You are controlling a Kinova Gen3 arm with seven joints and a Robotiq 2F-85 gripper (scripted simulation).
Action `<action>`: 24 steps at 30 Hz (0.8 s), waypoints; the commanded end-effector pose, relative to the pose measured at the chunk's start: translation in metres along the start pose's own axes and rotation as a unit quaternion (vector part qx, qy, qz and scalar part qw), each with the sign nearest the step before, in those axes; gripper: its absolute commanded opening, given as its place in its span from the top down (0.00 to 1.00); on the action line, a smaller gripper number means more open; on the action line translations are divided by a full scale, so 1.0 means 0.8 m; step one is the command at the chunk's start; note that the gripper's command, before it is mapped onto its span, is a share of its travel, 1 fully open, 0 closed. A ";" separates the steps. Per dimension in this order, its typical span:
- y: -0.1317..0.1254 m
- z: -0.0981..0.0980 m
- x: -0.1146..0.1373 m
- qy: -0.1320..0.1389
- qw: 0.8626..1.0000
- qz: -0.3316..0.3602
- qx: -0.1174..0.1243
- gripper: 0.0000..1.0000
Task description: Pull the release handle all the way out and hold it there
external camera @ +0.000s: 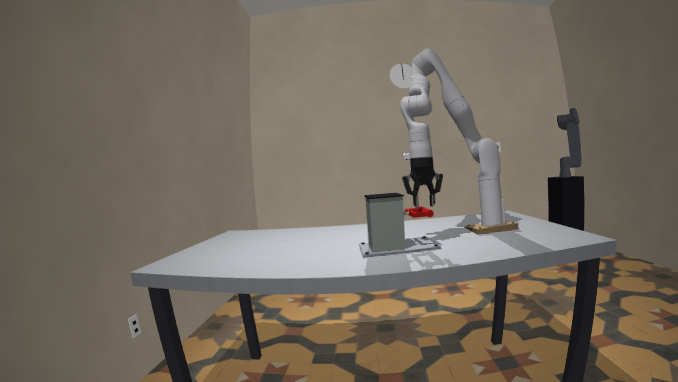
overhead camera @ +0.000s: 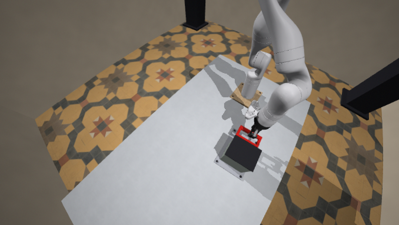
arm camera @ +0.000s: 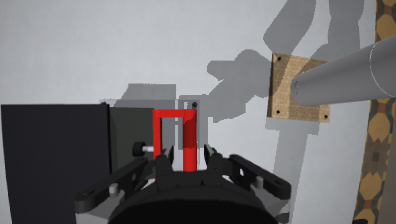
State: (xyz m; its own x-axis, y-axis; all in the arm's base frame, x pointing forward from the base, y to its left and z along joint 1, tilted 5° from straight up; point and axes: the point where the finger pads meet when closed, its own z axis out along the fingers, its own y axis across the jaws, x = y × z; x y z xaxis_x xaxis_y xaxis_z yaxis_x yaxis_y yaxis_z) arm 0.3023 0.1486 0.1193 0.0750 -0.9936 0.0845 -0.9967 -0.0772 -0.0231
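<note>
The red release handle (overhead camera: 248,132) is a rectangular loop sticking out sideways from a dark grey box (overhead camera: 242,154) bolted to the table. It also shows in the exterior view (external camera: 419,212), right of the box (external camera: 384,222). My gripper (external camera: 423,202) points straight down, just above the handle's outer grip bar. In the wrist view the red grip bar (arm camera: 190,137) lies between my fingertips, with a gap on each side. The fingers stand half open and hold nothing. A thin metal rod (arm camera: 145,148) joins the handle to the box (arm camera: 55,150).
My arm's wooden base plate (overhead camera: 246,98) sits on the table behind the box, about a hand's length from the handle. The box's grey mounting plate (external camera: 400,246) lies flat around it. A black pedestal (external camera: 566,200) stands beyond the table's right end.
</note>
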 end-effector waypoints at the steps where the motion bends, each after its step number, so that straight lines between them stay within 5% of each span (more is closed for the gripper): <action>1: 0.002 0.004 -0.001 0.000 1.000 -0.001 -0.002 0.51; 24: 0.002 0.033 -0.001 0.000 1.000 -0.001 -0.002 0.51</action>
State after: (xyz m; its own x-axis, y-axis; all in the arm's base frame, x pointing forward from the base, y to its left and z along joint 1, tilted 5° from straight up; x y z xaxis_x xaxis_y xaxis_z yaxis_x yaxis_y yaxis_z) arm 0.3028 0.1465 0.0951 0.0751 -0.9936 0.0845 -0.9968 -0.0773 -0.0226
